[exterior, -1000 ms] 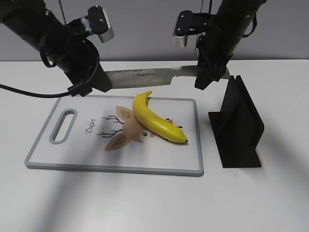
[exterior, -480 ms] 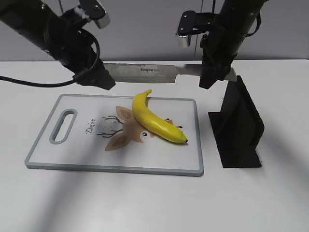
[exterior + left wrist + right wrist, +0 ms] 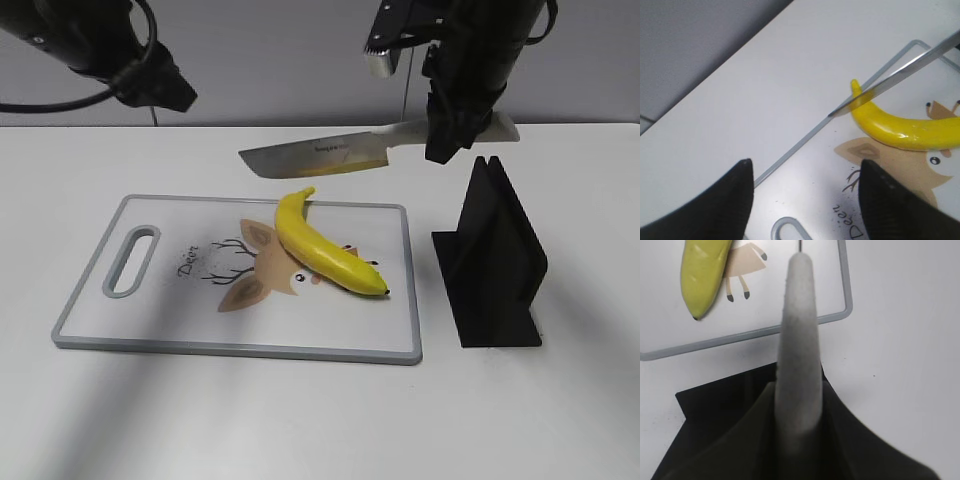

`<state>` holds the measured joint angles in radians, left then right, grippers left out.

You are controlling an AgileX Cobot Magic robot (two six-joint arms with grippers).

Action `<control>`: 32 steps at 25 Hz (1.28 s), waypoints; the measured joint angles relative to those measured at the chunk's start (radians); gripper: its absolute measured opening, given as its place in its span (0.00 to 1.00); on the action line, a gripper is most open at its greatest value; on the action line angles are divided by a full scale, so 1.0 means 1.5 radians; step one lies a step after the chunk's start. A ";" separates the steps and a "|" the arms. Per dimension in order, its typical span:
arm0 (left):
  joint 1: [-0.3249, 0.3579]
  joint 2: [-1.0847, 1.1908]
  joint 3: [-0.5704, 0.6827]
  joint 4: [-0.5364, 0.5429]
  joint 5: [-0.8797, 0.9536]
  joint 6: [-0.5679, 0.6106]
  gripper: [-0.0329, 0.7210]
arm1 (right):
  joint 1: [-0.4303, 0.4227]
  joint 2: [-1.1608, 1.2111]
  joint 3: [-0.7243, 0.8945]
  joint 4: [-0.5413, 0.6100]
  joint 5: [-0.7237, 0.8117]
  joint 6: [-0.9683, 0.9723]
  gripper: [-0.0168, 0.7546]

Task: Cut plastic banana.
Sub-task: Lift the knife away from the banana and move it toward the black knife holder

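The yellow plastic banana [image 3: 325,250] lies whole on the white cutting board [image 3: 150,300], stem toward the back; it also shows in the left wrist view [image 3: 900,127] and the right wrist view [image 3: 702,272]. My right gripper [image 3: 448,135] is shut on the grey handle [image 3: 799,340] of a knife, whose blade [image 3: 315,157] hangs level in the air just behind the banana's stem. My left gripper [image 3: 805,200] is open and empty, high above the board's left part, apart from the blade tip [image 3: 835,112].
A black knife stand [image 3: 490,260] sits on the white table right of the board. The board has a grey rim, a handle slot [image 3: 133,260] at its left end and a deer print under the banana.
My left gripper has let go of the blade tip and risen up and to the left. The knife has shifted right and tilted slightly, held by the right gripper alone.
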<state>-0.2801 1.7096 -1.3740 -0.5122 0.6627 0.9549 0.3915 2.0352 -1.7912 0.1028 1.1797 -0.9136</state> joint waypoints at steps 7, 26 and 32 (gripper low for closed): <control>0.041 -0.067 0.000 0.085 0.014 -0.138 0.86 | 0.001 -0.064 0.000 0.002 0.015 0.163 0.25; 0.073 -0.161 0.000 0.399 0.340 -0.577 0.83 | 0.002 -0.221 0.078 -0.030 0.012 0.666 0.25; 0.073 -0.243 0.001 0.401 0.365 -0.590 0.83 | 0.002 -0.320 0.265 -0.039 -0.104 0.764 0.25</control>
<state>-0.1712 1.3451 -1.3725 0.0899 1.2098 0.0695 0.3945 1.5554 -1.3934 0.0449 1.0238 0.2331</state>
